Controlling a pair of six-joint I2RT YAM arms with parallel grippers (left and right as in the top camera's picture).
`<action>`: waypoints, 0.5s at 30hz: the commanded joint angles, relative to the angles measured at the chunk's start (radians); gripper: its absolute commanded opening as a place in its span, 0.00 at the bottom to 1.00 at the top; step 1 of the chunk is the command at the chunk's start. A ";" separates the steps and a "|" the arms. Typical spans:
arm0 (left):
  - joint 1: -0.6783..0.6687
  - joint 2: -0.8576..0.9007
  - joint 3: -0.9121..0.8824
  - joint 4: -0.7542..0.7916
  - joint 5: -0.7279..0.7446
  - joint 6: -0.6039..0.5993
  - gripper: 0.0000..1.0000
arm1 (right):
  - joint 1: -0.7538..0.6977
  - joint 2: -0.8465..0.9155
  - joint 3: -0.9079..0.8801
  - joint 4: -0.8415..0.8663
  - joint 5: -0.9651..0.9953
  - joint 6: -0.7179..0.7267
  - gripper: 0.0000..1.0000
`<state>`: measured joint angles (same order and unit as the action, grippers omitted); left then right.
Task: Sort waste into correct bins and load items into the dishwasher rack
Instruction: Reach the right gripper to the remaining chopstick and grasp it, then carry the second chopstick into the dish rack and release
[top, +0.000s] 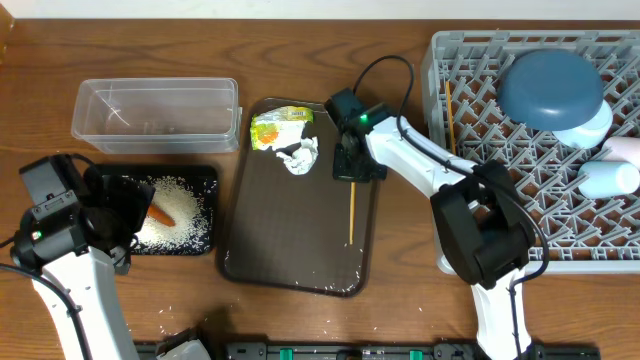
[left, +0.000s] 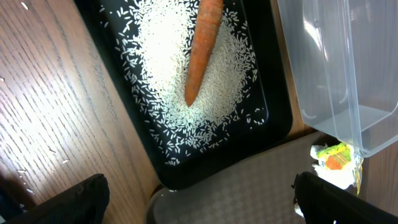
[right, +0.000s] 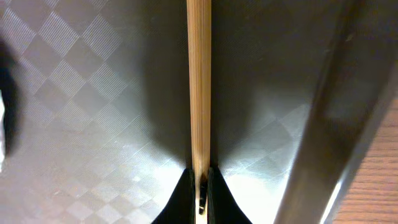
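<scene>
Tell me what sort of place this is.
Most likely a robotics lab bench staged as a dish-clearing station, not a real kitchen: a grey dishwasher rack, a clear tub and a black tray of rice sit on a wooden table, and the right gripper pinches a chopstick.

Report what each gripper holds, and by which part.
Right gripper: fingers shut on the wooden chopstick at one end, over the brown tray. Left gripper: open, holding nothing.
</scene>
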<state>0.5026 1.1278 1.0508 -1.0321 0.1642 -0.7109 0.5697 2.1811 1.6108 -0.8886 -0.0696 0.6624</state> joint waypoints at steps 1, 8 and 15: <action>0.004 0.002 0.020 -0.003 -0.017 -0.009 0.97 | -0.025 -0.039 0.055 -0.015 -0.082 -0.071 0.01; 0.004 0.002 0.020 -0.003 -0.017 -0.009 0.97 | -0.147 -0.198 0.240 -0.123 -0.103 -0.247 0.01; 0.004 0.002 0.020 -0.003 -0.016 -0.009 0.97 | -0.350 -0.335 0.321 -0.163 -0.082 -0.494 0.01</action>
<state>0.5026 1.1278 1.0508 -1.0321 0.1642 -0.7109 0.2771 1.8809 1.9247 -1.0370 -0.1627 0.3241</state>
